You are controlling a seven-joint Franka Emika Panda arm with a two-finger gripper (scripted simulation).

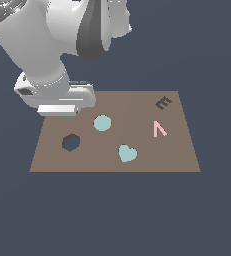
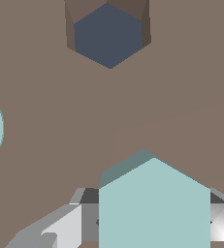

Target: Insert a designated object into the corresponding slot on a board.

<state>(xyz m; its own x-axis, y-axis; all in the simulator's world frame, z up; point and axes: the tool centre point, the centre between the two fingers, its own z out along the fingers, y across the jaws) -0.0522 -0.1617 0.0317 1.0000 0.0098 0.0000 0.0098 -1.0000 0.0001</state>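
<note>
The arm's white end effector (image 1: 69, 111) is low over the flat brown rectangular board (image 1: 137, 160), near the corner at the exterior view's left. In the wrist view, the thick light-teal hexagonal block (image 2: 154, 206) sits between the grey fingers (image 2: 60, 227), which flank it on both sides; the end effector appears clenched on the block, though contact at the pads is not plainly visible. In the exterior view only a sliver of teal shows beneath the hand. The dark hexagon-shaped hole (image 1: 71, 142) lies near the block, apart from it and unfilled.

Risks, as judged: the block's corners may not align with the hole's, so it could catch on the rim and tilt; a loose hold could let it slip in transit. The teal round disc (image 1: 102, 123) lies close to the path and might be nudged.
</note>
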